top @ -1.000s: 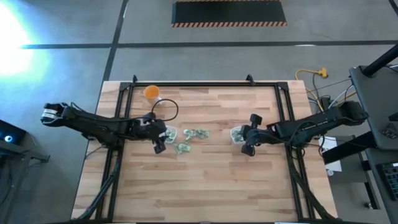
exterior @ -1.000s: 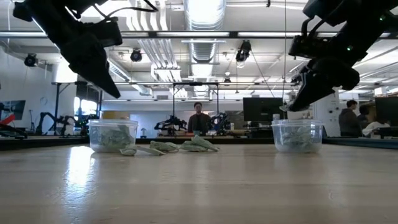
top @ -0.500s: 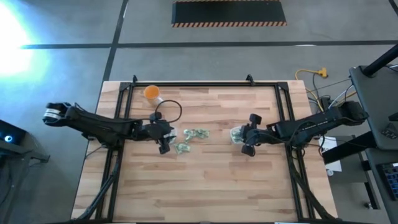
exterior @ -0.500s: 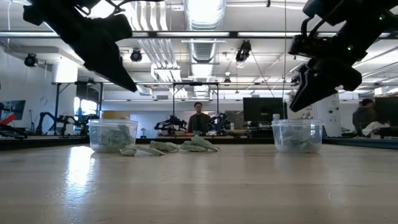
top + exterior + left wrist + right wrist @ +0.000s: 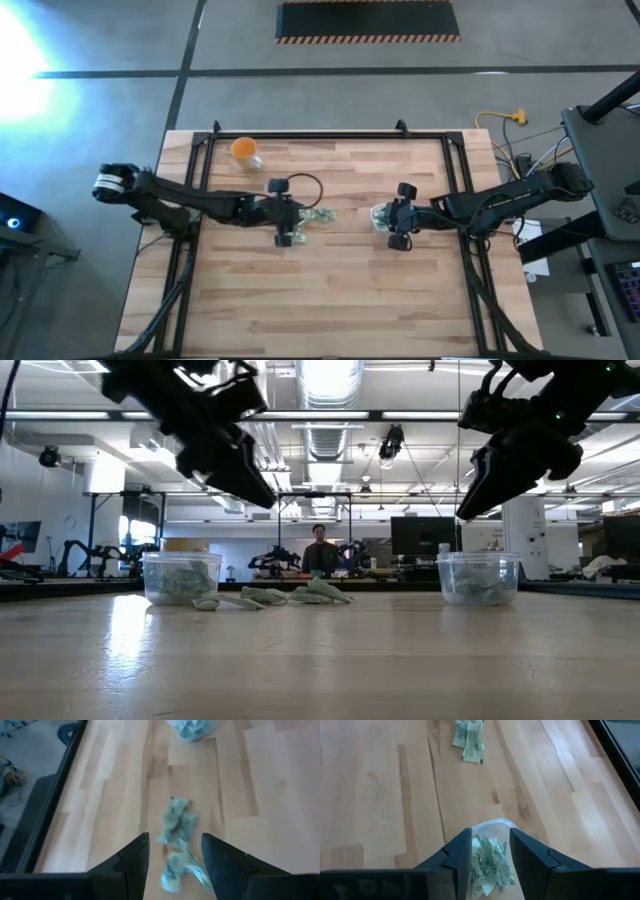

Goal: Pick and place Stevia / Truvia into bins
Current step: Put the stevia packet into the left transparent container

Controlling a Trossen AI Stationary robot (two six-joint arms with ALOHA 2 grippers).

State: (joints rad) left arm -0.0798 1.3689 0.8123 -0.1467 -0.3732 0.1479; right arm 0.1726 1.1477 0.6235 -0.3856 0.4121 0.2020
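Observation:
Loose pale green Stevia / Truvia sachets (image 5: 178, 822) lie flat on the wooden table between the two bins. The left bin (image 5: 182, 578) and the right bin (image 5: 478, 578) are clear tubs that stand on the table, and both hold sachets. My left gripper (image 5: 175, 855) hovers open over the loose sachets (image 5: 318, 214), its fingers on either side of them and well above them (image 5: 262, 498). My right gripper (image 5: 490, 852) stands open above the right bin (image 5: 490, 827), over the sachets inside it (image 5: 487, 865). The left arm hides the left bin in the high view.
An orange cup (image 5: 243, 150) stands at the table's far left. A black frame (image 5: 320, 134) runs along the table's far edge and down both sides. The wide near half of the table (image 5: 330, 300) is bare wood. People and equipment show in the room beyond.
My left gripper has swung from above the left bin toward the table's right edge and now hangs over the loose sachets, still open. My right gripper has opened above the right bin and risen slightly.

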